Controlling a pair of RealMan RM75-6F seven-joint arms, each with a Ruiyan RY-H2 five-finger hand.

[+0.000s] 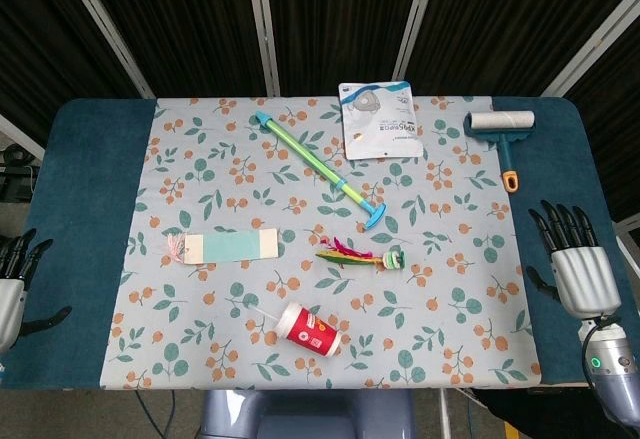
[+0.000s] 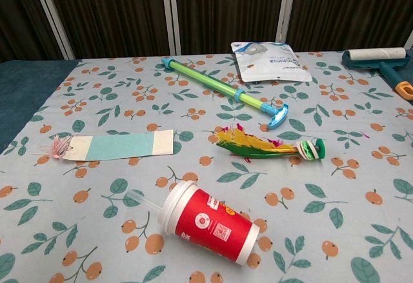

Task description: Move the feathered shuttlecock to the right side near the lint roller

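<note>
The feathered shuttlecock [image 1: 358, 255] [image 2: 268, 145] lies flat near the middle of the table, its yellow, red and green feathers pointing left and its green-and-white base to the right. The lint roller [image 1: 502, 129] [image 2: 379, 58], white roll with a teal and orange handle, lies at the far right. My right hand [image 1: 573, 262] hovers at the table's right edge with fingers spread, holding nothing, well right of the shuttlecock. My left hand [image 1: 14, 284] is at the left edge, fingers apart and empty. Neither hand shows in the chest view.
A red paper cup [image 1: 307, 331] [image 2: 206, 223] with a lid and straw lies on its side in front of the shuttlecock. A green and blue stick toy [image 1: 318, 167] [image 2: 226, 90], a white mask packet [image 1: 378, 118] [image 2: 269, 61] and a teal bookmark [image 1: 224, 246] [image 2: 113, 146] also lie on the floral cloth [image 1: 200, 169].
</note>
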